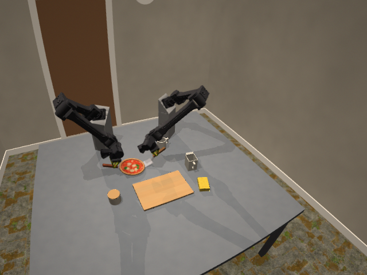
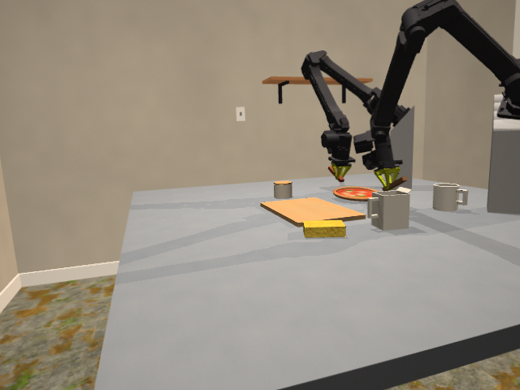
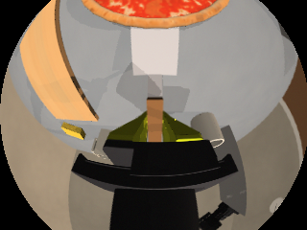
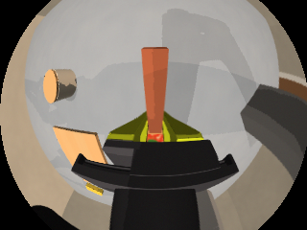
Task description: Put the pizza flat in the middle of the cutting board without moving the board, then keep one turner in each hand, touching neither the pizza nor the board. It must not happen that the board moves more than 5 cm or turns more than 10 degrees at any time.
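Note:
The pizza [image 1: 132, 166] [image 2: 357, 192] [image 3: 155, 7] lies behind the cutting board [image 1: 175, 189] [image 2: 310, 210] [image 3: 43, 62] [image 4: 82, 144], off it. My left gripper [image 1: 155, 153] [image 2: 387, 187] [image 3: 154, 114] is shut on the wooden handle of one turner [image 1: 148, 162] [image 3: 154, 50]. Its pale blade reaches the pizza's rim; whether it is under it I cannot tell. My right gripper [image 1: 115, 165] [image 2: 341, 178] [image 4: 154, 114] is shut on the reddish handle of the other turner [image 1: 106, 165] [image 2: 332, 171] [image 4: 154, 77], at the pizza's opposite side. That blade is mostly hidden.
A square grey mug [image 1: 191, 162] [image 2: 390, 211] and a yellow sponge [image 1: 203, 183] [image 2: 324, 229] [image 3: 73, 130] stand beside the board. A lidded can [image 1: 114, 197] [image 2: 282, 190] [image 4: 64, 85] is at its other side. A round mug [image 1: 161, 144] [image 2: 445, 197] [image 3: 207, 126] stands behind my left gripper.

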Controlling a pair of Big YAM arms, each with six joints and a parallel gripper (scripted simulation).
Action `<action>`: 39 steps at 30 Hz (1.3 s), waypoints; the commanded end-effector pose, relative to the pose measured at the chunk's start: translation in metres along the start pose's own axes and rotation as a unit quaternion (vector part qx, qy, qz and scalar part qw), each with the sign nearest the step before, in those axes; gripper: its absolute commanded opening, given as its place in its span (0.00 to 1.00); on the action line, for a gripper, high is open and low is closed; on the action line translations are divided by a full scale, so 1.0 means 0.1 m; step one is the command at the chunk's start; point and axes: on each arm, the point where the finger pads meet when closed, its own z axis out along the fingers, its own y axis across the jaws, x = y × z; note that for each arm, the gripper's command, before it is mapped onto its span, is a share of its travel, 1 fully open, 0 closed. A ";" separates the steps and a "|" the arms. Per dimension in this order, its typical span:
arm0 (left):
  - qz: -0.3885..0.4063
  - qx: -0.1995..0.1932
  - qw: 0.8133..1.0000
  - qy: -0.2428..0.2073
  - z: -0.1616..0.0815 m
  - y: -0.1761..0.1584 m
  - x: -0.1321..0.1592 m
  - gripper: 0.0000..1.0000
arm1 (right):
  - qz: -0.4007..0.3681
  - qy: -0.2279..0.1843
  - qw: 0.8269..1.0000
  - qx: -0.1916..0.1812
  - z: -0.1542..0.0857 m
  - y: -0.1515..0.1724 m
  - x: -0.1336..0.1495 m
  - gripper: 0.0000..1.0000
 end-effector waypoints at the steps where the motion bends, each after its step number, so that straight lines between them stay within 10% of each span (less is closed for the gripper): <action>1: -0.005 -0.002 1.000 -0.006 -0.05 -0.02 -0.17 0.06 | -0.014 0.007 1.000 -0.002 -0.06 -0.03 0.07 0.06; 39: 0.003 -0.014 0.997 -0.070 -0.52 0.12 -0.01 0.06 | 0.008 0.060 0.998 -0.014 -0.41 0.13 -0.17 0.06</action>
